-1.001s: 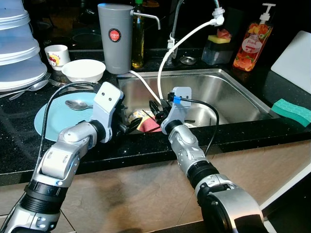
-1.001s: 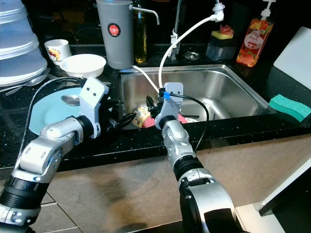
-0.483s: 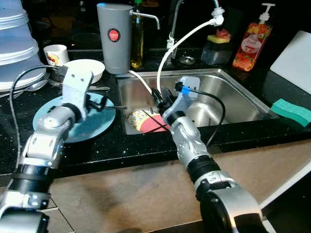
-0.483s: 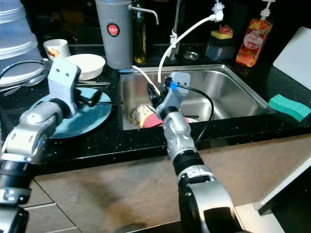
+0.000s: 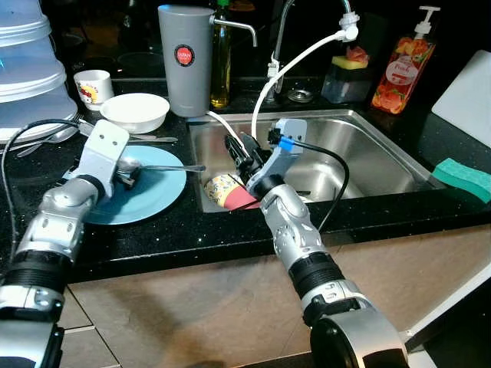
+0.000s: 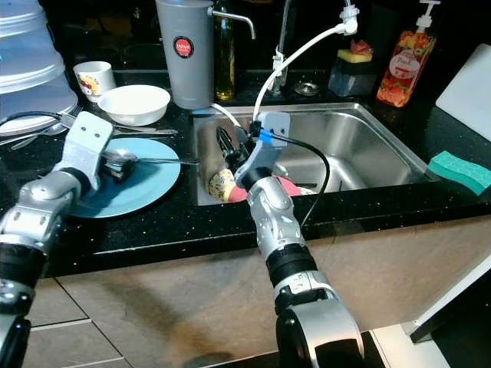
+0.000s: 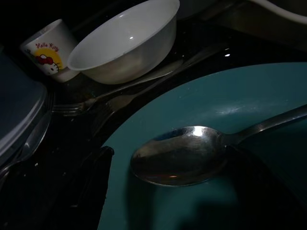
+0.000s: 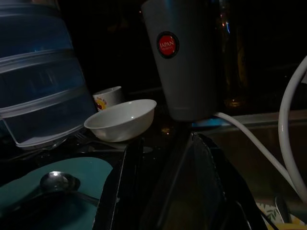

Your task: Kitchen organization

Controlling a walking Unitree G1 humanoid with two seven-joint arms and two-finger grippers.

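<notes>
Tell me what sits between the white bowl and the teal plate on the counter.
Between the white bowl and the teal plate, a fork and other cutlery lie on the black counter, clearest in the left wrist view.

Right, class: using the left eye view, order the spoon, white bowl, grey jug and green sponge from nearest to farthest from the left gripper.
1. Spoon: on the teal plate, right at the left gripper.
2. White bowl: just behind the plate on the counter.
3. Grey jug: further back, at the sink's left corner.
4. Green sponge: far right, beyond the sink.
</notes>
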